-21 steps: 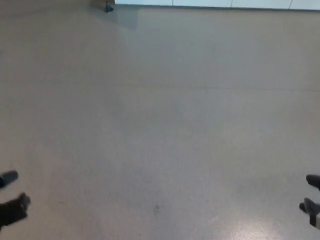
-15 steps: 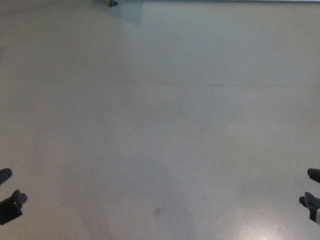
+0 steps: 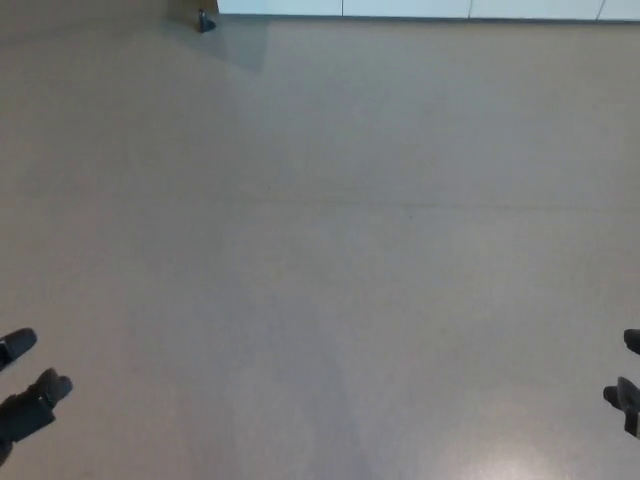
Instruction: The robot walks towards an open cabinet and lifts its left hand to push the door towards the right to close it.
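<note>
1. Mostly, the head view shows a broad stretch of plain beige floor (image 3: pixel 330 260), smooth and slightly glossy, with a faint seam line running across it about midway up.

2. Along the top edge sits a pale white strip, the bottom of the cabinet (image 3: pixel 420 7), split by thin vertical lines into several panels. Only this low band shows, so whether its door is open or closed cannot be told.

3. Just beside the cabinet's left end, a small dark foot or caster (image 3: pixel 205 21) stands on the floor, with a soft grey shadow spreading to its right under the cabinet's edge.

4. Well apart from the cabinet, at the lower left corner, the left hand (image 3: pixel 25 385) pokes into view. Two black fingertips (image 3: pixel 18 345) show, one above the other with a clear gap between them, spread and holding nothing.

5. Equally far from the cabinet, at the lower right edge, the right hand (image 3: pixel 627 385) shows only as two dark finger ends, also parted from each other and gripping nothing.

6. Both hands hang low over the floor, neither touching the cabinet; bare floor lies between them and it.

7. Near the right hand, at the bottom edge, a pale glare of reflected light (image 3: pixel 520 468) marks the floor.
</note>
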Controlling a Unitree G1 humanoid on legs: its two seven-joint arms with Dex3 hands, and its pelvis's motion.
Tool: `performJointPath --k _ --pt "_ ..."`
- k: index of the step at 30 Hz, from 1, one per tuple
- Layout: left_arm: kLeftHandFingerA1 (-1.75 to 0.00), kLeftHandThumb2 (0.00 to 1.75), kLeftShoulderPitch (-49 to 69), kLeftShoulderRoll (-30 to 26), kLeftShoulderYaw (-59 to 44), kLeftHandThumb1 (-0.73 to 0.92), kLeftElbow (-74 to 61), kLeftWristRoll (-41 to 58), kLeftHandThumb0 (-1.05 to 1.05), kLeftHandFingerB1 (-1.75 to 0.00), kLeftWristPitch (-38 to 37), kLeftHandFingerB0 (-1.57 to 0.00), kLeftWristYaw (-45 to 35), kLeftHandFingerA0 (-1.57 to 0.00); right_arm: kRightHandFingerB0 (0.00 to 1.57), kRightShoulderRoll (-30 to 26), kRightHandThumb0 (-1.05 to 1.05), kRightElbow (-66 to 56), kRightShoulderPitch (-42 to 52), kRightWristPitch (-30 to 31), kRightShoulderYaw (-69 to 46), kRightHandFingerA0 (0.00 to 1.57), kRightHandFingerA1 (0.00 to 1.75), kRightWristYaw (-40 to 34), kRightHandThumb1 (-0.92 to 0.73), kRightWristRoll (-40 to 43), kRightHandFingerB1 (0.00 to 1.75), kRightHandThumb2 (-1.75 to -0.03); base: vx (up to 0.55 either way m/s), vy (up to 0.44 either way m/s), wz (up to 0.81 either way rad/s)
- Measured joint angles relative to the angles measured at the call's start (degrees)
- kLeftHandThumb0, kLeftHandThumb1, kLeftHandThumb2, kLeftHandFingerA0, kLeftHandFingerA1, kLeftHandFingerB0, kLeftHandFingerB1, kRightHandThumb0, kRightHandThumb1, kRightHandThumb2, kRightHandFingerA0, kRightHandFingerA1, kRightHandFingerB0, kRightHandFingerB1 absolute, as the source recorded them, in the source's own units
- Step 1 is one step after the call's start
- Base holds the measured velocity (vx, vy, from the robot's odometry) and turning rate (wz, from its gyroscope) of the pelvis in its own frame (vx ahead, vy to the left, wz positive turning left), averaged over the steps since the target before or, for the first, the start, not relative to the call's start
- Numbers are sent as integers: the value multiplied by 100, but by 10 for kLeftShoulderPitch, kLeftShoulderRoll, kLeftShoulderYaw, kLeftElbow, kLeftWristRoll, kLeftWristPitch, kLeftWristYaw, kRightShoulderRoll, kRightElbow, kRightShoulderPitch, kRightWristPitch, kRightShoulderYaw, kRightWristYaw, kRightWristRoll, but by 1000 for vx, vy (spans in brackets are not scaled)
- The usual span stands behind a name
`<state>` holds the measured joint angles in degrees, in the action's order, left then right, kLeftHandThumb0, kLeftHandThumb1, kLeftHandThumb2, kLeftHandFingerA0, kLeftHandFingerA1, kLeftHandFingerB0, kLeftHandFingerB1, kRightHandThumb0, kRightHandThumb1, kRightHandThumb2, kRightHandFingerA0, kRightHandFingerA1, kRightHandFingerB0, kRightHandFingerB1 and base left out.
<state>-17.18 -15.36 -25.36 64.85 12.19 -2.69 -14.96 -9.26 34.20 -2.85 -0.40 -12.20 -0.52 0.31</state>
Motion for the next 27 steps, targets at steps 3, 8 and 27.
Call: performJointPath --k 3,8,27 --pt "-118 141 2 0 0 17 4 1 -16 -75 0 -25 -1 -37 39 3 -7 -1 1 0 5 67 59 0 -77 0 48 -62 422 301 -16" --pt "-114 136 4 -7 0 19 4 2 -19 -73 -8 -26 -1 -37 39 4 -6 -1 0 -2 10 65 62 0 -77 0 50 -62 377 107 7" --pt "-119 132 0 -1 12 19 7 3 -19 -74 -18 -24 3 -29 44 -14 -5 5 -4 -9 24 70 59 -1 -76 -7 51 -62 437 -80 25"
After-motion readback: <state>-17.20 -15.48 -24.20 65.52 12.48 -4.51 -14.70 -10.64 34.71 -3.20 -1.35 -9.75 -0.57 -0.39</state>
